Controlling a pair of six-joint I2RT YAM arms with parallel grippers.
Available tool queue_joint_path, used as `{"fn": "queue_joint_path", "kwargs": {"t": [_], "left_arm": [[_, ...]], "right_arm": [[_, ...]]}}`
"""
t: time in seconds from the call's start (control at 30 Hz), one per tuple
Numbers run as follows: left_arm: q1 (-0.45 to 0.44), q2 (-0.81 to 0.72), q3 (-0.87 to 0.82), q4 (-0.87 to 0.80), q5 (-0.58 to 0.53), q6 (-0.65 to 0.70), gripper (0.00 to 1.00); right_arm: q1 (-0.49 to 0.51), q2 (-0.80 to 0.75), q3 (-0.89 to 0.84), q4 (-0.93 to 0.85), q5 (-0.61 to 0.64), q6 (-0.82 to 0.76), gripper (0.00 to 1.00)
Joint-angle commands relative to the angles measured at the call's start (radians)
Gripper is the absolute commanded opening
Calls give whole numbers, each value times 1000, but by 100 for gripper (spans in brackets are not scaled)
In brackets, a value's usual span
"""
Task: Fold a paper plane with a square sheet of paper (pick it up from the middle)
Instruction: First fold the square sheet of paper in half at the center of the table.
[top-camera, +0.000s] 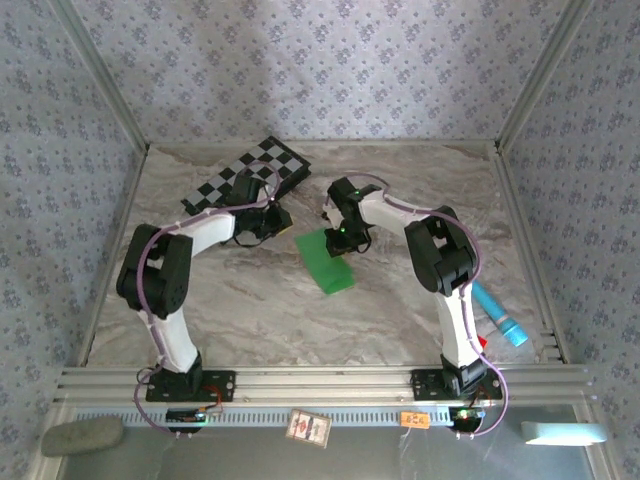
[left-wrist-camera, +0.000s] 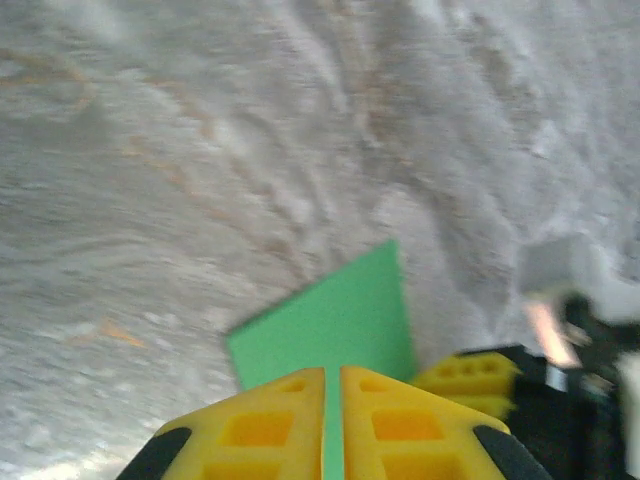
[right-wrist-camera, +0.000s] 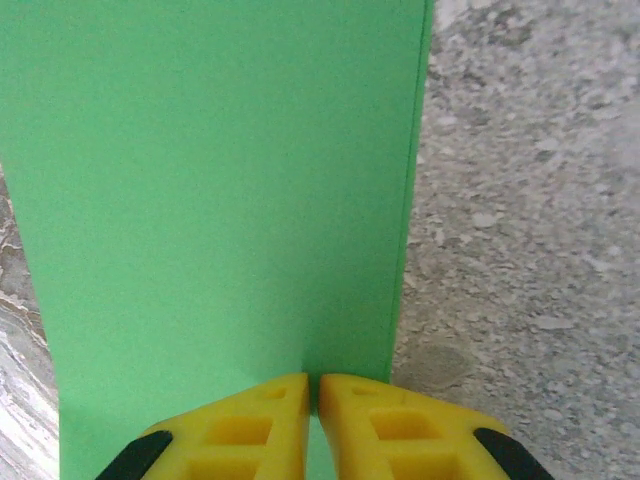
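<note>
Both arms reach to the green paper at the middle of the table.

A checkered board (top-camera: 250, 175) lies toward 10 o'clock on the marbled table (top-camera: 420, 190). Beside it the left gripper (top-camera: 275, 220) sits at the paper's 10 o'clock corner. Its yellow fingers (left-wrist-camera: 270, 420) are almost together, with a green sliver showing in the slit; I cannot tell whether they pinch anything. The green paper (top-camera: 330, 270), folded into a flat strip, lies near the table's centre, its long axis running from 11 to 5 o'clock. The right gripper (top-camera: 345, 240) is over its 12 o'clock end, fingers narrow and tips down at the sheet; a pinch cannot be told. A blue marker (top-camera: 500, 315) lies toward 4 o'clock, well apart.
</note>
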Motion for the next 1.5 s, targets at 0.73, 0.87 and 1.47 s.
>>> {"fn": "queue_joint_path", "kwargs": {"t": [0.73,0.87,1.47], "left_arm": [[-170,154,-40,145,149,-221,12],[-192,156,-56,105,135,-208,12],[-200,-147,-260,-14,9,-154,10]], "right_arm": [[-30,137,65,19,51,39,17],[-34,137,48,20,73,62,17],[-50,128,23,28,86,79,17]]}}
